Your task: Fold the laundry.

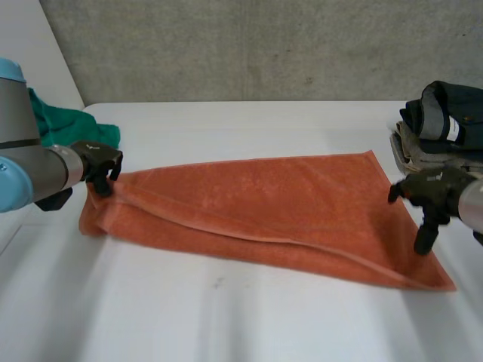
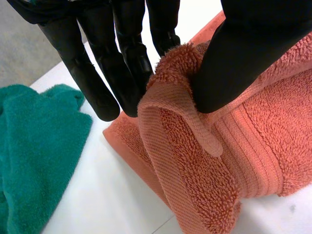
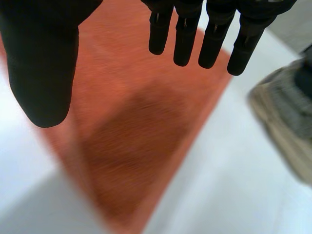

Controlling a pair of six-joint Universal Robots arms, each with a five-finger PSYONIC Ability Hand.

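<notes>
An orange towel (image 1: 264,215) lies folded in half on the white table (image 1: 226,317), its fold running along the near side. My left hand (image 1: 102,170) is at the towel's left end, and its thumb (image 2: 234,63) and fingers (image 2: 122,63) pinch a raised corner of the towel (image 2: 170,78). My right hand (image 1: 430,197) hovers over the towel's right end with fingers (image 3: 209,34) and thumb (image 3: 44,63) spread apart, holding nothing. Below that palm lies the flat towel (image 3: 141,126).
A green cloth (image 1: 72,127) lies bunched at the far left, right beside my left hand, also seen as green cloth (image 2: 34,156). A stack of folded dark and beige clothes (image 1: 441,128) sits at the right edge, close behind my right hand.
</notes>
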